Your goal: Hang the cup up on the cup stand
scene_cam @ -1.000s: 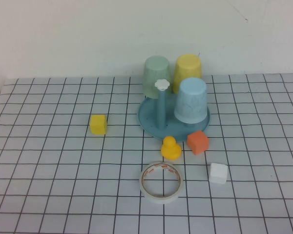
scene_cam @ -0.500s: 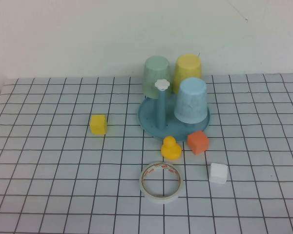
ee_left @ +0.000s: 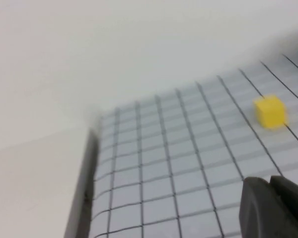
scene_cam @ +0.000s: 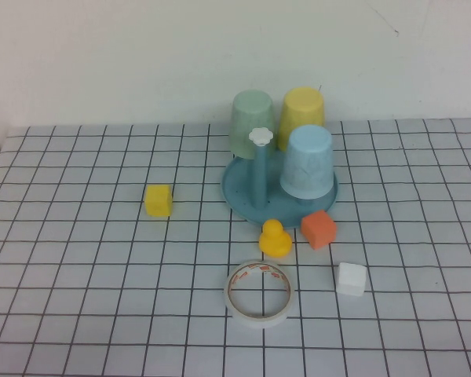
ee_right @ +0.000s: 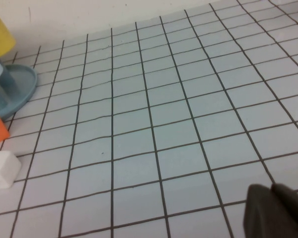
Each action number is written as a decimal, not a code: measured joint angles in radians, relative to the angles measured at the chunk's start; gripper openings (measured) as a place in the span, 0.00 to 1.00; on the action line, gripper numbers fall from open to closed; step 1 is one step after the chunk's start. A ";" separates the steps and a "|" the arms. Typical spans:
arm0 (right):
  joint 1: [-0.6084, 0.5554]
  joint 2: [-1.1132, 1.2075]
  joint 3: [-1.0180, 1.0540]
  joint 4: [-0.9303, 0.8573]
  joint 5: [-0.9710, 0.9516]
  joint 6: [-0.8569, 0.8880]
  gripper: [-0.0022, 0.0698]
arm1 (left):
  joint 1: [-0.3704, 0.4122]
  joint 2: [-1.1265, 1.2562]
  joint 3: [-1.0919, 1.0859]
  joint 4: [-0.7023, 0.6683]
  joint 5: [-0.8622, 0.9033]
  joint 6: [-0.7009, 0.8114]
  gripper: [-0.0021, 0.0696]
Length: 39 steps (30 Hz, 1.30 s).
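We see the cup [scene_cam: 301,114] inverted on the stand [scene_cam: 243,188], so it's hung. Left pincer [ee_left: 273,206] is moving and right pincer [ee_right: 275,208] sits parked off the worktop [scene_cam: 78,275], both clenched, empty.

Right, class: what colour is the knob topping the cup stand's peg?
White, flower-shaped knob on the blue-teal cup stand; clearest in the high view.

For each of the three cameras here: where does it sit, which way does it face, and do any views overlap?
High view: raised, angled down at the cup stand holding the yellow cup; no arms visible.
Left wrist view: low over the table, left gripper at the frame edge, facing the yellow cube, shared with high view.
Right wrist view: right gripper low, stand at the frame edge.
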 joint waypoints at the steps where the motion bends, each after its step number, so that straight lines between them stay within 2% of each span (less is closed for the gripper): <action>1: 0.000 0.000 0.000 0.000 0.000 0.000 0.03 | 0.025 -0.007 0.023 0.000 -0.048 -0.026 0.03; 4: 0.000 0.000 0.000 0.000 0.000 0.000 0.03 | 0.075 -0.014 0.107 0.000 -0.191 -0.140 0.03; 7: 0.000 0.000 0.000 0.000 0.000 0.000 0.03 | 0.085 -0.014 0.194 0.007 -0.289 -0.244 0.03; 11: 0.000 0.000 0.000 0.000 0.000 0.000 0.03 | 0.081 -0.014 0.229 0.014 -0.277 -0.270 0.03; 15: 0.000 0.000 0.000 0.000 0.000 0.000 0.03 | 0.057 -0.014 0.229 0.016 -0.136 -0.104 0.03; 20: 0.000 0.000 0.000 0.000 0.000 0.000 0.03 | -0.002 -0.014 0.227 0.007 -0.080 0.040 0.03; 24: 0.000 0.000 0.000 0.000 0.000 0.000 0.03 | -0.031 -0.014 0.227 0.007 -0.078 0.054 0.03; 39: 0.000 0.000 0.000 0.000 0.000 0.000 0.03 | -0.032 -0.014 0.227 -0.060 -0.078 0.064 0.03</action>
